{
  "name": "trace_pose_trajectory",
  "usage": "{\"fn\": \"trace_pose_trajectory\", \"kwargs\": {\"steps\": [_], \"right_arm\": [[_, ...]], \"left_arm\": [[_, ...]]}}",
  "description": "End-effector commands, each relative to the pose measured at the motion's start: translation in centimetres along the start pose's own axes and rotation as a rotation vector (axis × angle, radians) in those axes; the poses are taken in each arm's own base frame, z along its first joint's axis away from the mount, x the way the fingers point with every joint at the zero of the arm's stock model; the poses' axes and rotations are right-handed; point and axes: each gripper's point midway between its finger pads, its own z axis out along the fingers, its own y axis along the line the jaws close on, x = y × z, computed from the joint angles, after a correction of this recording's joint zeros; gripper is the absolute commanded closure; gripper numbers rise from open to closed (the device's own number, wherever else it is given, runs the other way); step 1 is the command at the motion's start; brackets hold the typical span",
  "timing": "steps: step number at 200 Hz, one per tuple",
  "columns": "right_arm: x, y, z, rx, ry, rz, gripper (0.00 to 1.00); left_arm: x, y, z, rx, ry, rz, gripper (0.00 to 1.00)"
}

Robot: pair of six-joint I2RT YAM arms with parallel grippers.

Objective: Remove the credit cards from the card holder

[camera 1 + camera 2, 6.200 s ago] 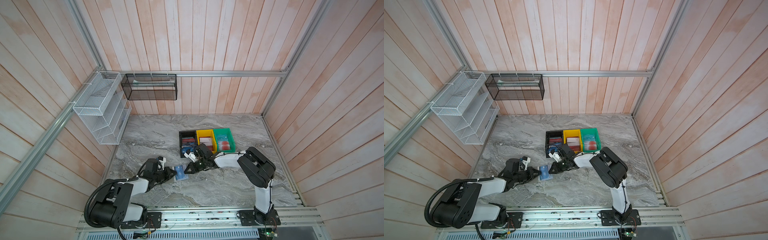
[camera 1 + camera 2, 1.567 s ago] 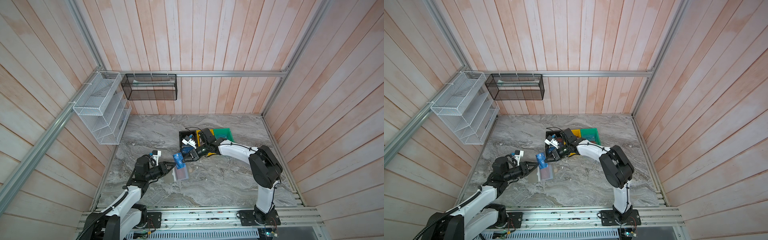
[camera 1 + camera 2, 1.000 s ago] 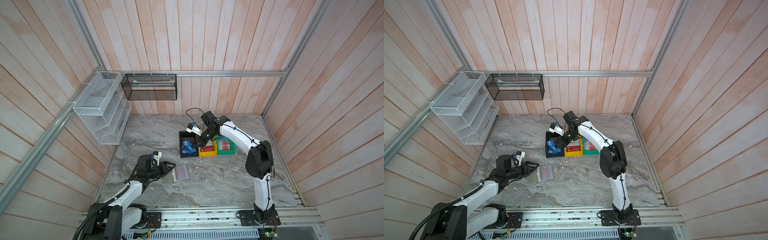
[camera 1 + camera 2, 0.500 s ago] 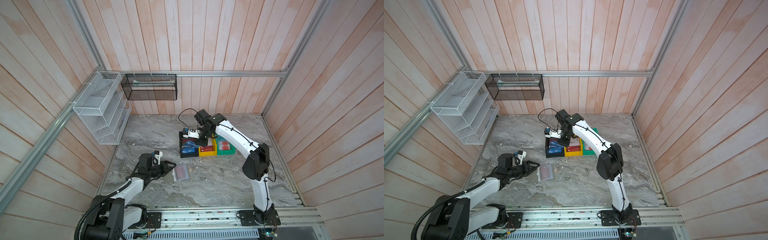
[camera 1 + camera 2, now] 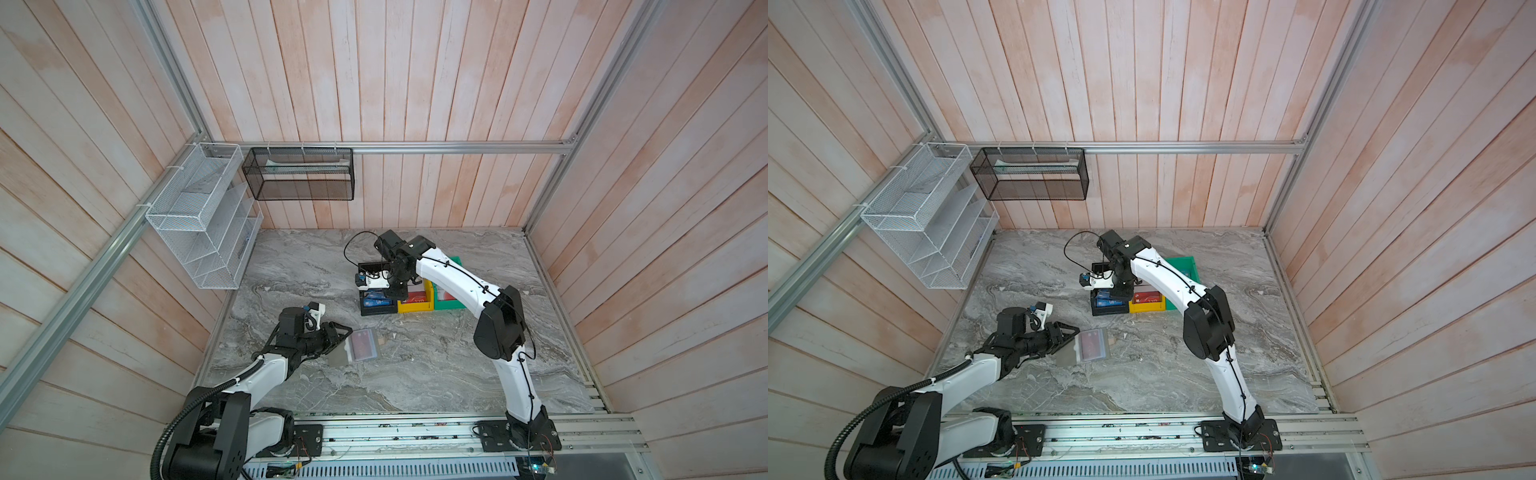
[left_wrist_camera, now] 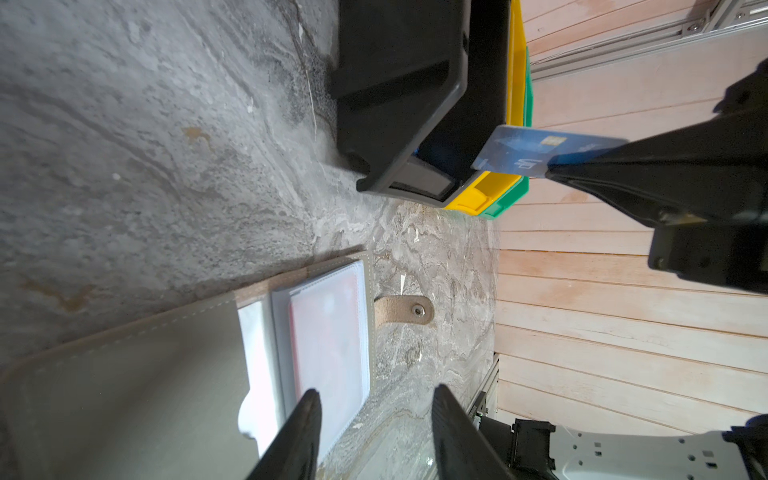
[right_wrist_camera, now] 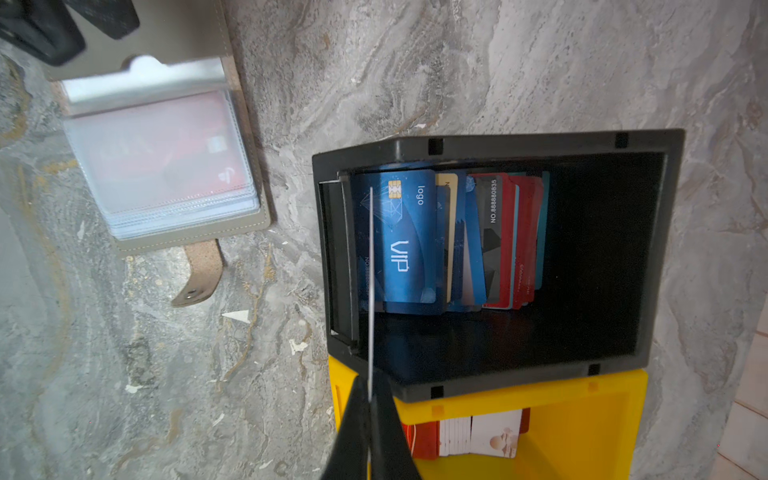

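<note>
Overall: marble table [image 5: 415, 374], three bins in a row, and the holder [image 5: 1094, 345] lying open at 7 o'clock from them in both top views.
Bins: black bin [image 5: 377, 311], yellow bin [image 5: 414, 308] touching it at 3 o'clock, then green bin [image 5: 451, 306]. A stack [image 7: 498, 241] of cards leans inside the black one.
Holder: flat on the table, cover folded back toward 9 o'clock, with a red card [image 7: 166, 158] showing through the top sleeve.
Blue card [image 6: 536, 156]: out of the holder, in the air over the black bin's front edge.
Risk, drop: the card hangs close to the front lip. Released there, it could clip the rim and fall onto the table or into the yellow bin.
Risk, holder: nothing clearly pins it, so pulling the red card may drag the whole holder if the sleeve clings.
Right gripper [image 7: 370, 395]: jaws closed tight on one short end of the blue card.
Left gripper [image 6: 374, 395]: jaws partly apart, gripping nothing. One finger is over the sleeves' edge, the other over bare table; contact cannot be told.
</note>
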Motion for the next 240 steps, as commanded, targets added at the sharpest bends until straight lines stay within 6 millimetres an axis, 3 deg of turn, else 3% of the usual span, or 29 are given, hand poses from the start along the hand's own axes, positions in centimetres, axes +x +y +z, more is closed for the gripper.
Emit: {"fn": "trace_pose_trajectory", "kwargs": {"steps": [1,79,240], "right_arm": [[0.1,-0.9,0.8,0.030,0.023,-0.013,1.00],[0.3,-1.7,2.1,0.054,0.039,-0.023,1.00],[1.8,-0.1,5.3,-0.007,0.088,-0.042,1.00]], "left_arm": [[-0.9,-0.5,0.0,0.007,-0.024,0.038,0.53],[-1.1,-0.4,0.4,0.008,-0.015,0.043,0.53],[-1.9,0.2,1.2,0.011,0.008,0.041,0.53]]}}
